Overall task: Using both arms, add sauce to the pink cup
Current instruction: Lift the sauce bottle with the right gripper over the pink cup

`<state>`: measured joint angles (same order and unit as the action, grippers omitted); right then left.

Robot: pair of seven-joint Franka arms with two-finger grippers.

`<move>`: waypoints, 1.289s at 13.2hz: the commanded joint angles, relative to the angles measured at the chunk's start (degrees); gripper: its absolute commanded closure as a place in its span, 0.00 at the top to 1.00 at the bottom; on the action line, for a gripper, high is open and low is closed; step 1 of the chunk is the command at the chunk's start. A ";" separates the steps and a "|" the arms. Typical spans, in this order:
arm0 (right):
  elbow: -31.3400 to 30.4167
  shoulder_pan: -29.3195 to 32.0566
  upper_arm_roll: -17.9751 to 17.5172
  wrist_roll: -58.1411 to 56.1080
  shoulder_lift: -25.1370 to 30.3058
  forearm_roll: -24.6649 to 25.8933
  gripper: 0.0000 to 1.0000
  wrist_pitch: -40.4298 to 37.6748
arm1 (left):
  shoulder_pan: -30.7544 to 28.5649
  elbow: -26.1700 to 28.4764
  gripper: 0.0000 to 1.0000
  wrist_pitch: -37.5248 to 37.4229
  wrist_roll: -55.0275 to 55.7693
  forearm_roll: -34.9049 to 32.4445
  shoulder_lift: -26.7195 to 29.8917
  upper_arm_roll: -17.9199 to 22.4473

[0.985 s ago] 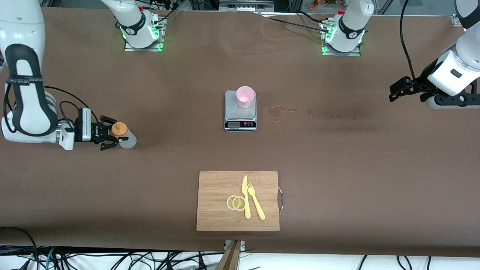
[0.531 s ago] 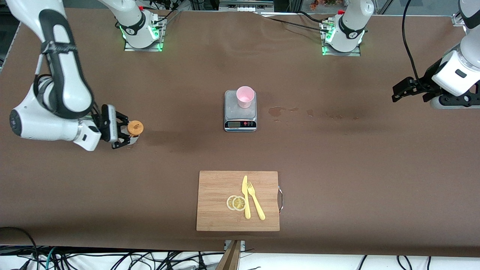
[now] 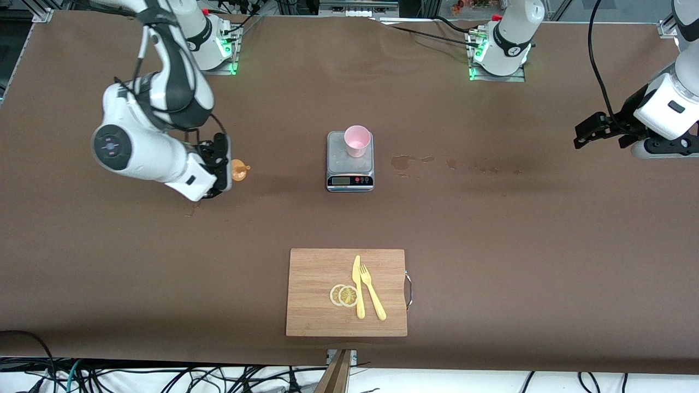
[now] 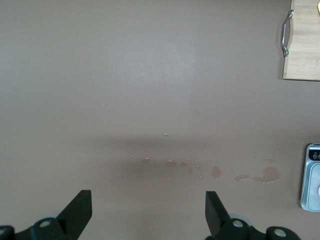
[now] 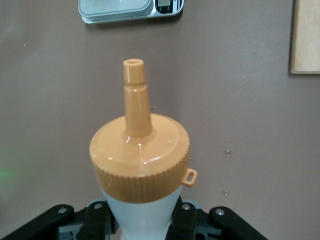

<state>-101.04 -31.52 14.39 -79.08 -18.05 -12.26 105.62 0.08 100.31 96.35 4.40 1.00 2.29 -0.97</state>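
Lifted and swung toward the pink cup (image 3: 357, 140), the right gripper (image 3: 223, 164) clamps the sauce (image 3: 238, 170), tilted about halfway to horizontal; left gripper (image 3: 587, 131) waits, fingers spread.

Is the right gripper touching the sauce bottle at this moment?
Touching. The right wrist view shows the right gripper shut on the sauce bottle, its whitish body wedged between the black fingers, with no gap on either side.

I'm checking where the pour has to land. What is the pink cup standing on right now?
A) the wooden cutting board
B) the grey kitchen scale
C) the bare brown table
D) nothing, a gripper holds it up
B: the pink cup stands upright on the grey kitchen scale, with no gripper at it.
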 commanded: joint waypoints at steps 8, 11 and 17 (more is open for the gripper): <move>13.66 -16.63 1.08 27.99 -7.25 13.39 0.00 -17.36 | -0.60 -1.61 1.00 -1.60 -0.35 -1.09 0.00 -0.26; 16.74 -19.71 0.38 34.93 -11.56 13.58 0.00 -20.26 | -0.69 -1.70 1.00 -1.69 -0.35 -1.09 0.00 -0.26; 19.38 -21.74 -6.29 43.38 -15.78 16.91 0.00 -23.43 | -0.69 -1.79 1.00 -1.69 -0.35 -1.09 -0.09 -0.26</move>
<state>-85.21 -53.29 10.11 -37.77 -32.30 2.61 85.81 -0.24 99.86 96.01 4.40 1.00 2.31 -0.95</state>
